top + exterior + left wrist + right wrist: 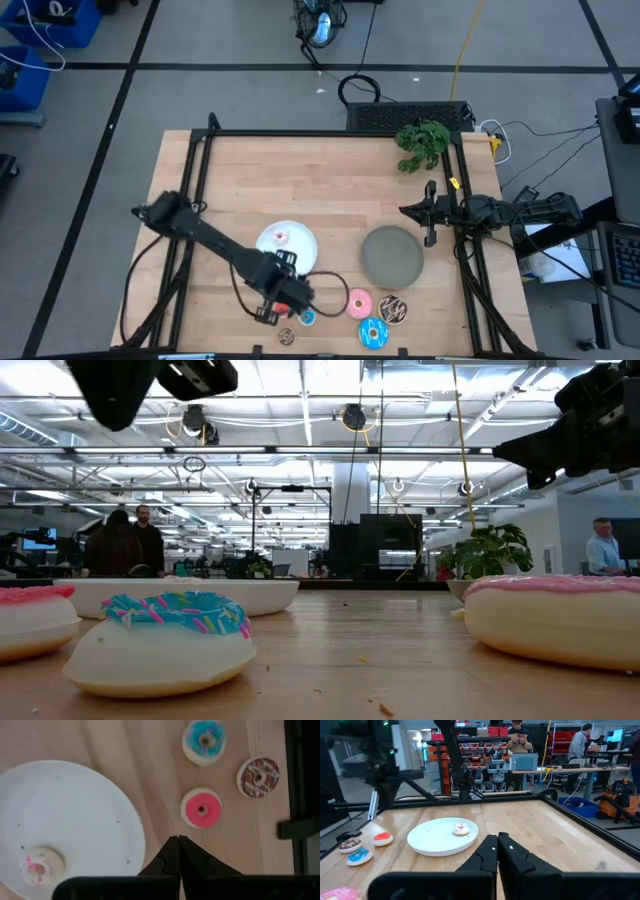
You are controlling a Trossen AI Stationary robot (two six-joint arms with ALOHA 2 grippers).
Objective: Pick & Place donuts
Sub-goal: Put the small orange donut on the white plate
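From above, the left gripper (283, 292) hovers over small donuts by the white plate (300, 247); the right gripper (425, 212) waits beside the grey plate (392, 256). Left wrist: fingers pressed together, empty, the red donut (201, 809) ahead. Descending shut would probably knock it aside.

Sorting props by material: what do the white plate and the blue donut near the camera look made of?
White plate: probably paper or thin plastic, matte, speckled with crumbs. Blue donut: seemingly moulded plastic or foam; smooth pale base, glossy blue icing with raised sprinkles.
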